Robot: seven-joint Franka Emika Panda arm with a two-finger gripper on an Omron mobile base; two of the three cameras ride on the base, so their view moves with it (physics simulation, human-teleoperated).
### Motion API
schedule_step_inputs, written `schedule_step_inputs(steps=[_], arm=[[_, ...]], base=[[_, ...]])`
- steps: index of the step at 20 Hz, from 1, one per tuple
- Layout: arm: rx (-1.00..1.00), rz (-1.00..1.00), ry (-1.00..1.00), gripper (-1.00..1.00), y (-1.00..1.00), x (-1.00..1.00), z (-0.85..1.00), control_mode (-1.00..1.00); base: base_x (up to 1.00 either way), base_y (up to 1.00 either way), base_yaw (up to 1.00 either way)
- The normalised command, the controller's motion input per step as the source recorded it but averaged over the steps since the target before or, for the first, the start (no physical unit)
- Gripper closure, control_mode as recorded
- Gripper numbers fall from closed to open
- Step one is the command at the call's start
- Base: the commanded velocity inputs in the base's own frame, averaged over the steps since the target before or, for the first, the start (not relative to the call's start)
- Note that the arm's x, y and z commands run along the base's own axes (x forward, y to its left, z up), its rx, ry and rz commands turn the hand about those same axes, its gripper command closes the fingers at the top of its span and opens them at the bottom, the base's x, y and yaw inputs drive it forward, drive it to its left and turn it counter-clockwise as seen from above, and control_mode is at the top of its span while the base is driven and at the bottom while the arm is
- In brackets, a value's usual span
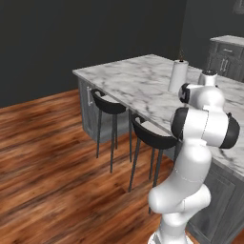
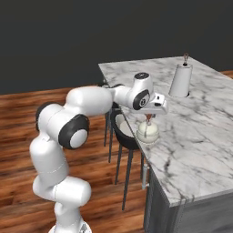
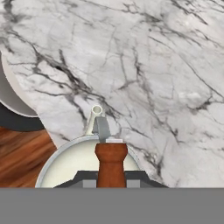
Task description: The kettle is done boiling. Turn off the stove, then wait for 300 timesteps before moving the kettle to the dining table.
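**One kettle, held by its handle bar, at the near edge of the desk**

One grasp point is in use and it is the right one: the pincer (image 2: 149, 119) is clamped narrow on the reddish-brown wooden bar (image 3: 111, 162) of the kettle's arched handle. The hand view looks straight down the bar onto the lid.

Position: the kettle (image 2: 148, 132) sits at or just above the marble top of the dining table (image 2: 200, 136), close to the near long edge, beside a stool seat. I cannot tell whether the base is touching the desk yet. The spout (image 3: 96, 114) points inward over the marble.

Handling, my read:
- Rigid body, hard glossy shell; likely slippery, so the body is a poor place to grip.
- The wooden bar is stiff and offers better purchase, but the arch is thin, so the kettle may swing under the pincer.
- Just boiled means probably water inside: heavier than it looks, and it sloshes. Keep it level, set it down gently.

Surroundings:
- White paper towel roll (image 2: 180, 80) stands upright further along the desk, well apart from the kettle. No conflict.
- Black round stools (image 1: 155, 136) are tucked under the desk edge, below the kettle.
- Main risk: proximity to the edge. I would place it further inboard before release.
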Motion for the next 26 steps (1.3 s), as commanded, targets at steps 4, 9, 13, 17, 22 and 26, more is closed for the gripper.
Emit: schedule_step_inputs(steps=[4, 9, 13, 17, 22, 26], arm=[[0.0, 0.0, 0.0, 1.0, -0.07, 0.17, -0.1, -1.0], [0.0, 0.0, 0.0, 1.0, -0.09, 0.17, -0.06, -1.0], [0.0, 0.0, 0.0, 1.0, -0.09, 0.18, -0.05, -1.0], [0.0, 0.0, 0.0, 1.0, -0.09, 0.18, -0.06, -1.0], [0.0, 0.0, 0.0, 1.0, -0.08, 0.19, -0.06, -1.0], [0.0, 0.0, 0.0, 1.0, -0.07, 0.19, -0.07, -1.0]], base=[[0.0, 0.0, 0.0], [0.0, 0.0, 0.0], [0.0, 0.0, 0.0], [0.0, 0.0, 0.0], [0.0, 0.0, 0.0], [0.0, 0.0, 0.0]])
